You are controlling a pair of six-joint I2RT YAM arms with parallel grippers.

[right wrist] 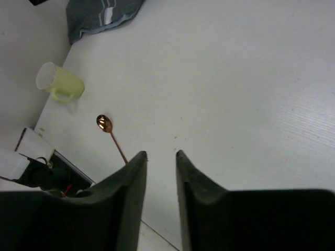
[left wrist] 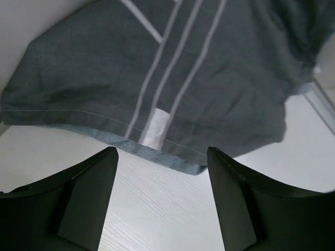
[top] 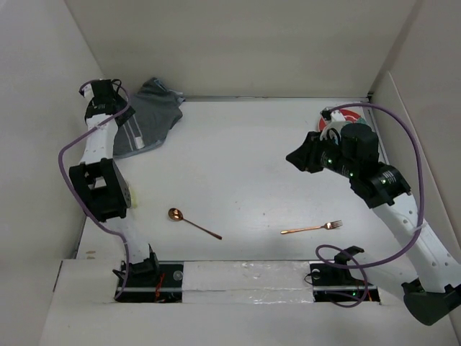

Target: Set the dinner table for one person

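Matte white dinner table (top: pixel 252 166) bears crumpled grey placemat (top: pixel 150 121).

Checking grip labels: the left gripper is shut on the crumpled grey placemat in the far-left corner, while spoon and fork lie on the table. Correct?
No. The left gripper is open, fingers apart and gripping nothing, by the placemat hem, as the left wrist view shows. The spoon and fork do lie on the dinner table.

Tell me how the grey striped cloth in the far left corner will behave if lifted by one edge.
The cloth lies rumpled and folded, so it will probably sag and drape rather than stay flat. It looks thin and likely light. Its bunched far side may drag along the table.
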